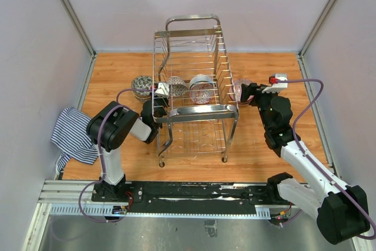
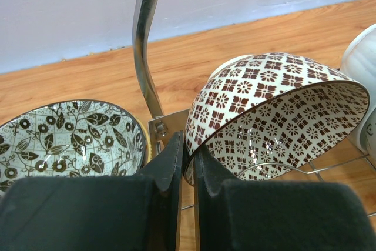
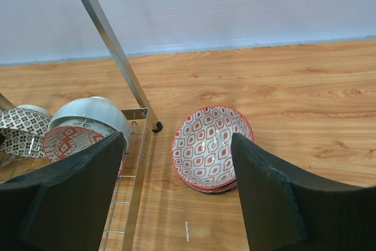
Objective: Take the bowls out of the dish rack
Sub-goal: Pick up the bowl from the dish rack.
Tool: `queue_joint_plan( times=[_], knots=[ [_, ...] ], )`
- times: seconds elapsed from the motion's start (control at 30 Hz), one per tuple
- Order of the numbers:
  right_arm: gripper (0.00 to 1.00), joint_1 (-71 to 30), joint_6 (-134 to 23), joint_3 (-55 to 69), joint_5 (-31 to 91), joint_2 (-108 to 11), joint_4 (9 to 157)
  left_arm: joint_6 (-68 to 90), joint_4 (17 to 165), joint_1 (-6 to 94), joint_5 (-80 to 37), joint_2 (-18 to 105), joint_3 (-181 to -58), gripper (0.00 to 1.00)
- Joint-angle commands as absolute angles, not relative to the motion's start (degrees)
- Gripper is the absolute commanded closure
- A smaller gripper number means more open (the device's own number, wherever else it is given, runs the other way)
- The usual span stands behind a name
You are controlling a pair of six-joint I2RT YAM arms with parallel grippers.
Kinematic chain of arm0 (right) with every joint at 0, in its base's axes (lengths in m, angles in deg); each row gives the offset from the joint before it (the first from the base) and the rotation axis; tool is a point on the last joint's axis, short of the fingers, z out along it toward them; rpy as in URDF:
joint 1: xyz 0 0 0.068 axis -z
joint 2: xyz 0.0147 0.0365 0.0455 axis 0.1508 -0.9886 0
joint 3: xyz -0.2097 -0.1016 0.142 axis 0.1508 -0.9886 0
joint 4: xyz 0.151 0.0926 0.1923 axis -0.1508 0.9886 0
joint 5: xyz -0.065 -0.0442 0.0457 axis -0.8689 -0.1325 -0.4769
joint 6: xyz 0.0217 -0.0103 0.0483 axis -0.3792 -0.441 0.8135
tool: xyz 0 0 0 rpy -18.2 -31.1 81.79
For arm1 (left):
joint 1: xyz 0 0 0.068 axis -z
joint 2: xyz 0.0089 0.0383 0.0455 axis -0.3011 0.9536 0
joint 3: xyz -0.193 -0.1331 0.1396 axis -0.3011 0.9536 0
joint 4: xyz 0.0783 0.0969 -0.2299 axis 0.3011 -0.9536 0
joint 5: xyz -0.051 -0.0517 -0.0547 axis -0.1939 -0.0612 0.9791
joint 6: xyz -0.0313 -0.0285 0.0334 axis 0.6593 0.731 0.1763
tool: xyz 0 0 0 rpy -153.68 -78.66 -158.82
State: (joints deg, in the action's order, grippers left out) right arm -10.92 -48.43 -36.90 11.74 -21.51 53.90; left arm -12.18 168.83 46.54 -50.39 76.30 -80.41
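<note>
Left wrist view: nearest the lens, the left gripper (image 2: 188, 171) is pinched on the rim of a tilted brown-lattice bowl (image 2: 276, 116) at the dish rack (image 2: 147, 39). A leaf-patterned bowl (image 2: 64, 139) sits beside it on the table (image 2: 235, 45).

Right wrist view: the right gripper (image 3: 176, 145) hangs spread above a red-patterned bowl (image 3: 211, 145), stacked on a darker bowl (image 3: 220, 190) outside the rack. A pale grey bowl (image 3: 94, 110) and a second red bowl (image 3: 73, 142) sit inside.

Top view: I judge three bowls out, three left.

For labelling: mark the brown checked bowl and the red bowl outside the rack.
brown checked bowl (image 2: 282, 124), left wrist view, inner wall
red bowl (image 3: 208, 144), right wrist view, inside centre
</note>
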Motion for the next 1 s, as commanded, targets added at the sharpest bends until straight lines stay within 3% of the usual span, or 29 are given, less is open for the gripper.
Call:
queue_joint_plan(
  times=[0.0, 0.97],
  knots=[
    [0.25, -9.6, -48.8, -37.1, 11.5, -20.6, 53.4, -10.5, 188.6, 47.7, -48.6, 76.0, -81.3, 0.99],
    [0.25, -9.4, -48.7, -37.4, 11.6, -20.7, 53.4, -7.5, 190.4, 47.7, -52.0, 75.4, -82.2, 0.99]
  ],
)
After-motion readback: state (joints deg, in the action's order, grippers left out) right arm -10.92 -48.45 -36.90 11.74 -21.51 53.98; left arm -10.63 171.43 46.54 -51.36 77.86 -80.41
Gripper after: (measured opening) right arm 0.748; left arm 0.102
